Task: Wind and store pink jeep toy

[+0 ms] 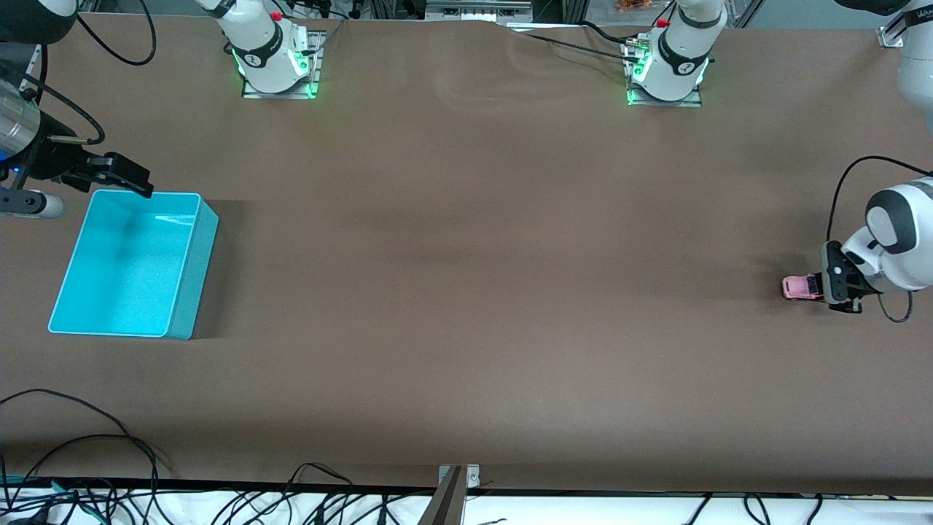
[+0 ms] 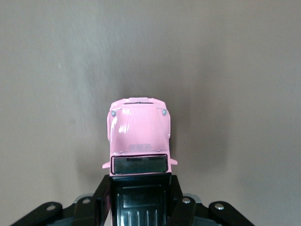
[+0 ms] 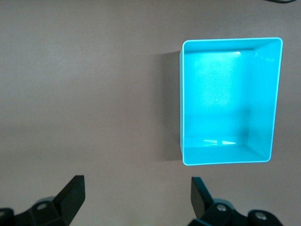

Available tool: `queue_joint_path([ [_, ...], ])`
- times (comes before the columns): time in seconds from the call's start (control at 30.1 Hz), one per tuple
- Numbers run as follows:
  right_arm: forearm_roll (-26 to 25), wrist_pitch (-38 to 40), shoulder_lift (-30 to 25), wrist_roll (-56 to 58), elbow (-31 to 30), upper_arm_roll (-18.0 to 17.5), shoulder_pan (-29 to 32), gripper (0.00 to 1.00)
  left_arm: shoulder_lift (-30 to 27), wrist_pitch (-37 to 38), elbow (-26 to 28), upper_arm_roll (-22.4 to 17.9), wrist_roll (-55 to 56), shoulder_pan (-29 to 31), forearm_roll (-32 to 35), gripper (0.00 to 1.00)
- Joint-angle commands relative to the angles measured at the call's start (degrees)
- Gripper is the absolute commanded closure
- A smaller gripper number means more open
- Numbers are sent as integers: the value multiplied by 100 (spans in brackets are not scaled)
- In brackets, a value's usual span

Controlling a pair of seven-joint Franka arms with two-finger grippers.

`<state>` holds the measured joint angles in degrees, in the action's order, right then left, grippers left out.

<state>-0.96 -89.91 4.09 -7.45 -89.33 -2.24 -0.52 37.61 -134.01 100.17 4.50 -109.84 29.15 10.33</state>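
Pink jeep toy [image 1: 799, 286]: sitting on the table [image 1: 466, 292] at the left arm's end, well apart from the turquoise bin [image 1: 191, 270] at the right arm's end. Left gripper [image 1: 827, 286] is pinching its black rear section, wheels apparently touching the surface. Right gripper [image 1: 116, 173], fingers spread, is waiting above the bin's rim. Risks: narrow rear hold is inviting a twist or slip during winding; wheels may skid instead of turning.

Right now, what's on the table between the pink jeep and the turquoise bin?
Nothing: the front view shows only bare brown table between the jeep and the bin.
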Motion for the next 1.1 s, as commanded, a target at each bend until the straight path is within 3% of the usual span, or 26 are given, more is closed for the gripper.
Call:
queue_joint_path([
  [0.0,52,87,66,7,161,5,-10,0,458,50,-226,16,-371,398,189,96],
  [0.27,52,87,66,7,161,5,-10,0,476,50,-297,16,-503,600,197,95],
  [0.37,52,87,66,7,161,5,-10,0,467,77,-349,16,-503,600,171,88],
  [0.4,52,87,66,15,161,5,-10,0,467,86,-376,16,-495,592,154,79],
  [0.43,52,87,66,15,161,5,-10,0,467,94,-393,25,-494,592,127,61],
  [0.47,52,87,66,15,161,5,-10,0,450,94,-393,25,-486,592,92,36],
  [0.5,52,87,66,15,161,5,-10,0,432,112,-402,33,-486,600,48,4],
  [0.53,52,87,66,15,161,5,-10,0,249,303,-454,51,-477,548,-39,0],
  [0.73,52,87,66,15,161,5,-10,0,107,656,-657,60,-433,478,-49,0],
  [1.06,52,87,66,15,161,5,-10,0,-209,1904,-1219,104,181,293,-49,0],
])
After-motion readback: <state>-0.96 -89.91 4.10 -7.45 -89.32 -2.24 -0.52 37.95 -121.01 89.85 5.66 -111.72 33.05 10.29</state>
